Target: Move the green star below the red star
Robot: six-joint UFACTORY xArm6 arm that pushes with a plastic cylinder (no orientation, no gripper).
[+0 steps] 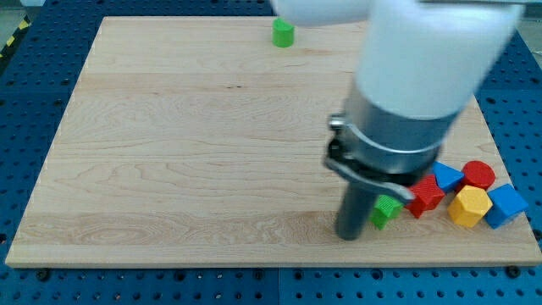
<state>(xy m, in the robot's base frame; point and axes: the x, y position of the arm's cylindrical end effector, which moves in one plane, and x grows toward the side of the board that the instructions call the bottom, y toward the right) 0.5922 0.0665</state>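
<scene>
Pale, matt wooden board (186, 152) with visible grain, on a blue perforated metal-looking table (34, 76); smooth, plastic-looking green star (386, 209) and red star (426, 196); glossy white arm housing (432, 51) above a brushed-metal collar (394, 140).

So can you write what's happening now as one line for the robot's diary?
my tip touching small green star block's left side | red star block just right of it | green star not yet below

Bright, even overhead light, soft shadows beside the blocks; the near arm housing (423, 76) is blurred.
</scene>
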